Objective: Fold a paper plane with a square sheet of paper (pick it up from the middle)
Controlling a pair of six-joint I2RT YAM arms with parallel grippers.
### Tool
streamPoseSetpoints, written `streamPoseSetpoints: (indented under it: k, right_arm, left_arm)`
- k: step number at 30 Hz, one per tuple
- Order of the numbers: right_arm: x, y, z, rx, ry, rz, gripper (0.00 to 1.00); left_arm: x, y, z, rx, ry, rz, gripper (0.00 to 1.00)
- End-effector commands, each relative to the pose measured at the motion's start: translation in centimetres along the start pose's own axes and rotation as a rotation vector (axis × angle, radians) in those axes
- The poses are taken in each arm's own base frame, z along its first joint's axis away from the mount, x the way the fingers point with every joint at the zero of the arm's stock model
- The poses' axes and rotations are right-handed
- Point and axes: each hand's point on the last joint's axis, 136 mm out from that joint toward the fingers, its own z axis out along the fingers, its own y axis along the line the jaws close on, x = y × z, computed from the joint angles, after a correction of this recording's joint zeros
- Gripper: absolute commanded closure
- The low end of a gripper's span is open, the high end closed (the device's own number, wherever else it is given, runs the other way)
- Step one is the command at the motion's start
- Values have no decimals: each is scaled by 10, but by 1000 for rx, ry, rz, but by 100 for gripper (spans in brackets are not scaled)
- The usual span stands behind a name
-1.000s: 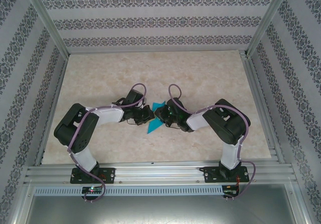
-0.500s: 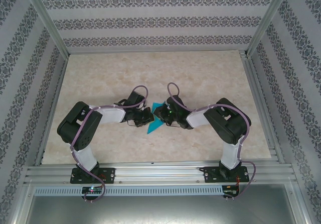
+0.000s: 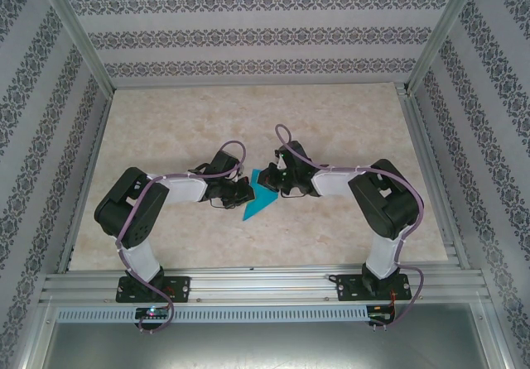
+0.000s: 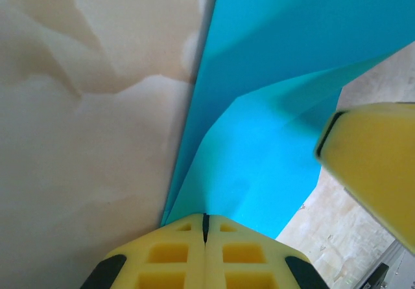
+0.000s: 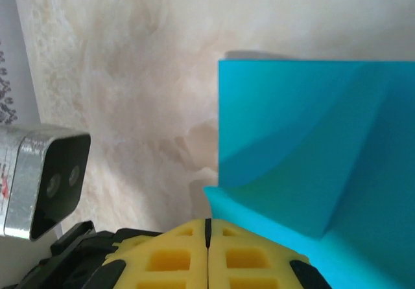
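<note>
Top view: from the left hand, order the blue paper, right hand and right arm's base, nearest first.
1. The blue paper, pinched in the left hand.
2. The right hand, just across the paper.
3. The right arm's base, near edge, far right.

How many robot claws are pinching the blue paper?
1. The left gripper is shut on the blue paper from its left side; the right gripper is shut but empty on the right, farther back.

Sheet of paper (image 3: 257,204) lies mid-table (image 3: 348,121); left gripper (image 3: 247,192) at its left edge, right gripper (image 3: 270,182) at its far right corner.
</note>
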Motion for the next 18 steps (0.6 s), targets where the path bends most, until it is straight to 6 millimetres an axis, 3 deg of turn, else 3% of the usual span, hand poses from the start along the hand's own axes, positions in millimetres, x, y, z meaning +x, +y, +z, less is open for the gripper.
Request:
streamPoseSetpoints:
  k: [1, 8, 18]
  right_arm:
    - [11, -6, 12, 35, 55, -23, 95]
    - [-2, -50, 14, 115, -2, 43, 95]
    - [-44, -78, -1, 171, -107, 73, 93]
  left_arm:
    - [39, 63, 7, -230, 116, -65, 97]
    - [42, 68, 6, -248, 126, -57, 98]
    - [48, 81, 6, -297, 144, -45, 99]
